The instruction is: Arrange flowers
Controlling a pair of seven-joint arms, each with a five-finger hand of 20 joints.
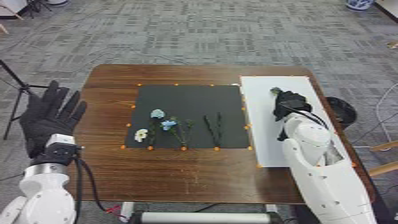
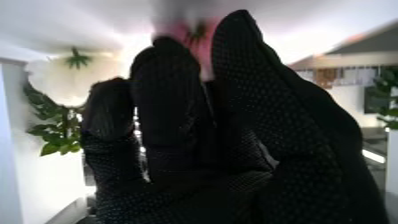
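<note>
1. From my remote station, I have my right hand (image 1: 292,104) over the white panel (image 1: 269,131) on the right side of the tabletop (image 1: 169,177); whether it is apart, together or clamped on something, I cannot tell.
2. Just beyond that glove, at the far end, sits a small green-and-purple shape (image 1: 276,91); I cannot make out whether the two touch.
3. In the right wrist view, my right hand (image 2: 191,185) stands in front of a blurred pink flower (image 2: 202,37), partly covering it. Beside the glove appear a white flower (image 2: 58,87) with a green base and a cluster of green leaves (image 2: 58,127).
4. The black mat (image 1: 189,95) lies beside the panel, bearing cut flowers: a pale blue bloom (image 1: 157,114), a deeper blue bloom (image 1: 169,124) nearer my side, and a white bloom (image 1: 140,135) near the mat's left edge.
5. Dark, slender stems (image 1: 219,131) lie side by side on the mat, to the right of the blooms. Orange markers (image 1: 217,148) dot the mat's border.
6. My left hand (image 1: 46,125) is raised beside the tabletop's left edge, fingers straight and spread, well apart from the flowers.
7. Farther out, a black bin (image 1: 341,112) stands beyond the tabletop's right edge, and gray carpet (image 1: 195,35) covers the floor.
</note>
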